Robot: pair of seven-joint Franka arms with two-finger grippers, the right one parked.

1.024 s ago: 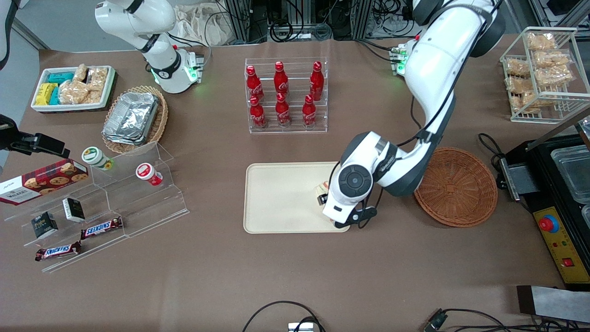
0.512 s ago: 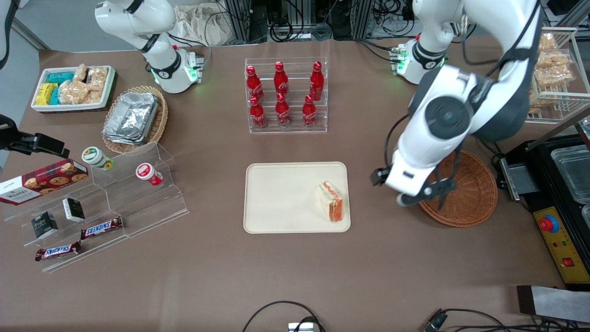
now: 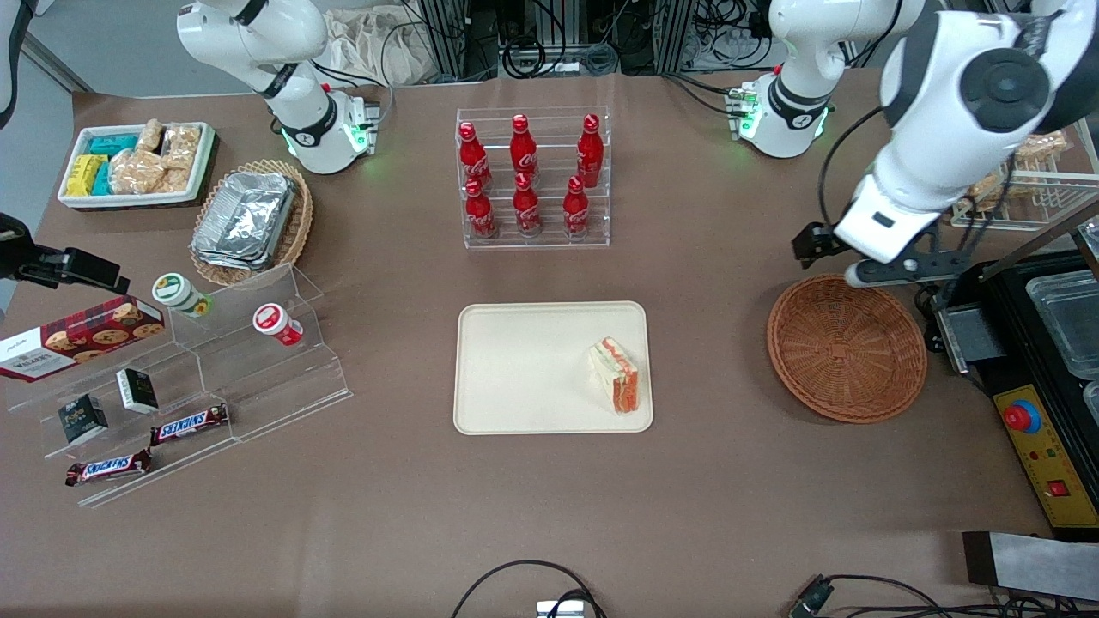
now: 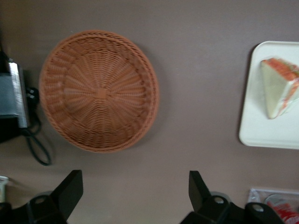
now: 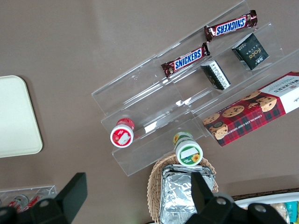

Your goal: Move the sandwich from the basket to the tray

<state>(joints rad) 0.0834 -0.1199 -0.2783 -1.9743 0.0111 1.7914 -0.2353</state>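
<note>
The sandwich (image 3: 614,375) lies on the cream tray (image 3: 524,369), near the middle of the tray's edge toward the working arm's end. The round reddish-brown basket (image 3: 847,348) is empty beside the tray. My left gripper (image 3: 831,257) is open and empty, raised above the table just over the basket's rim farthest from the camera. The left wrist view shows the empty basket (image 4: 99,91), the sandwich (image 4: 279,88) on the tray (image 4: 261,130), and bare table between the gripper's (image 4: 134,182) spread fingers.
A clear rack of red bottles (image 3: 534,176) stands farther from the camera than the tray. A black machine (image 3: 1043,360) and a wire rack of snacks (image 3: 1009,137) are at the working arm's end. An acrylic stand (image 3: 215,378), foil-container basket (image 3: 251,221) and white bin (image 3: 137,163) are at the parked arm's end.
My gripper let go of the sandwich on the tray, then rose and swung away over the basket toward the working arm's end. The sandwich stays on the tray.
</note>
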